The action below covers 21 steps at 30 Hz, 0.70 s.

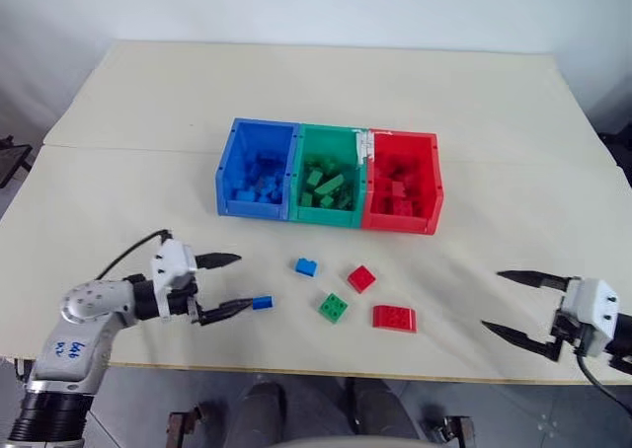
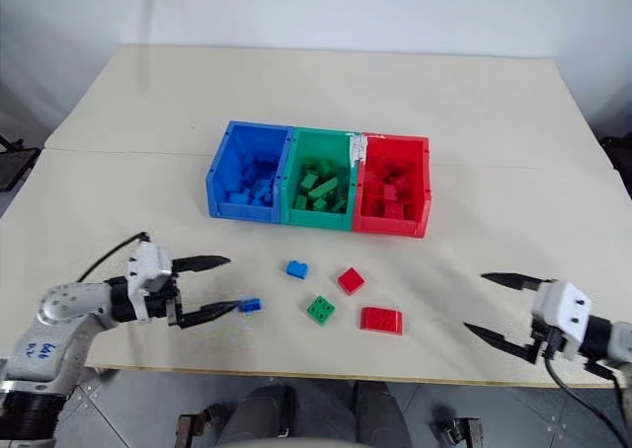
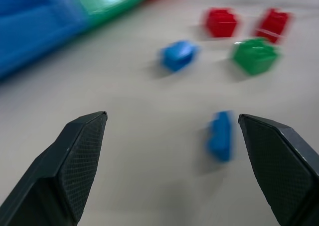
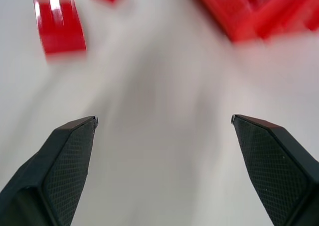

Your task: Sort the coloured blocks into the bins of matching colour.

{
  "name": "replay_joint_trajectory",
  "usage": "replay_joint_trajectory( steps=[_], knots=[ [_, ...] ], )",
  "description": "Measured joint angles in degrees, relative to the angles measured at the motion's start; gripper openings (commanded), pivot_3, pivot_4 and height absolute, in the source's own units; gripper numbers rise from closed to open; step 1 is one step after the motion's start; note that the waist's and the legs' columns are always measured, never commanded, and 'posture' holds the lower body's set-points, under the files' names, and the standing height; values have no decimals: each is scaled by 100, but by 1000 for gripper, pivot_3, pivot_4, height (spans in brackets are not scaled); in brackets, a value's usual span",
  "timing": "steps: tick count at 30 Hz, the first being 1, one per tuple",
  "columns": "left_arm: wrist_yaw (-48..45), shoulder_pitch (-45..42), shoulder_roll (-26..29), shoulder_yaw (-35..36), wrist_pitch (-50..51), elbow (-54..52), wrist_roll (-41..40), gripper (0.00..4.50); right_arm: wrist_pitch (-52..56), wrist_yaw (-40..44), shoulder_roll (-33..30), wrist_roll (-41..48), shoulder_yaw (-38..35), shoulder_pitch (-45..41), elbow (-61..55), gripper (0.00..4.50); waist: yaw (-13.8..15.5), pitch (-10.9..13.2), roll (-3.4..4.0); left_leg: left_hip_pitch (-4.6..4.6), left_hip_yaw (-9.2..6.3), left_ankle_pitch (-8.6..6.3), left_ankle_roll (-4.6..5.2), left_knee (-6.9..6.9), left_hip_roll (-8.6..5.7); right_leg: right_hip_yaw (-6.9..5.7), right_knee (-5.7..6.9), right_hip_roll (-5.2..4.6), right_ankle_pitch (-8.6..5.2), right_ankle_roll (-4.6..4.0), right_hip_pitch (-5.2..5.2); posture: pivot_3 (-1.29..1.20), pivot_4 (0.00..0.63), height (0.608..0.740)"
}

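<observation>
Three joined bins stand mid-table: blue (image 1: 225,182), green (image 1: 326,215), red (image 1: 400,223), each holding bricks of its own colour. In front of them lie loose blocks: a blue one (image 1: 306,266), a smaller blue one (image 1: 262,303), a square red one (image 1: 361,278), a green one (image 1: 333,308) and a longer red one (image 1: 394,318). My left gripper (image 1: 240,283) is open near the table's front left, and the smaller blue block (image 3: 221,135) lies just off one fingertip. My right gripper (image 1: 493,299) is open at the front right, empty, well right of the longer red block (image 4: 59,23).
The cream table (image 1: 148,112) stretches far behind the bins. Its front edge runs just below both grippers. A seam crosses the tabletop level with the bins' back. A white label patch (image 1: 362,144) sits between the green and red bins.
</observation>
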Motion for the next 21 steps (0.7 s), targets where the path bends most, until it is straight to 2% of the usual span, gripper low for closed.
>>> replay_joint_trajectory(
  steps=[5, 8, 13, 17, 21],
  knots=[
    [-453, -27, -8, -123, -241, -18, -45, 4480, -66, 258, -49, 28, 243, -51, 0, 4500, -68, 0, 0, 5, 1, 3, -5, 8, 6, 7, 19, 9, 0, 0, -1, 0, 150, 740],
    [-617, -20, 90, -103, -361, 43, -46, 4480, 534, 305, -49, 182, 774, -231, -646, 4500, -100, 0, 0, 5, -2, 3, -5, 21, 6, 7, 34, 5, 0, 0, -1, 0, 150, 740],
    [-766, 98, 295, 154, -354, 127, -130, 4480, 1637, -136, 140, 153, 1728, -781, -1575, 4500, -93, 1, -1, -1, -13, 4, -7, 28, 2, -2, 41, -5, 0, 0, -5, 0, 150, 740],
    [-746, 367, 302, 334, -321, 64, -198, 4480, 1785, -607, 593, -407, 2404, -1289, -1402, 4500, -94, 1, -2, -7, -14, 4, -6, 25, -3, -4, 35, -12, 0, 0, -9, 0, 150, 740],
    [-695, 669, 304, 438, -137, -235, -300, 4500, 1598, -660, 722, -711, 2770, -1503, -1141, 3587, -71, 0, -3, -12, -17, 3, -5, 22, -2, -11, 24, -13, 0, 0, -9, 0, 150, 740]
  ],
)
